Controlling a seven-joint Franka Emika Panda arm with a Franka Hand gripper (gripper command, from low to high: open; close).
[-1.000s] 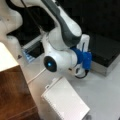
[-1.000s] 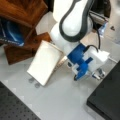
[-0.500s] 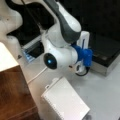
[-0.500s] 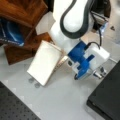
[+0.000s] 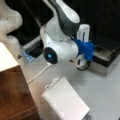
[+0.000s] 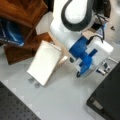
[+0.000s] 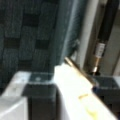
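Low over the tabletop [image 6: 62, 100], the gripper [image 6: 86, 71] hangs; its fingers are slightly apart, closed on something. Farther off than the dark box at the gripper, at its nine o'clock, lies a white box [image 6: 45, 62], seemingly light and stiff; grip its long edges.

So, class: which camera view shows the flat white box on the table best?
A front view shows the flat white box best: its whole top face and edges are visible, leaning by the wooden block. In both front views it appears, though cropped at one's bottom. The wrist view shows no recognisable box.

White box [image 5: 65, 100], blue wrist mount [image 5: 84, 49]
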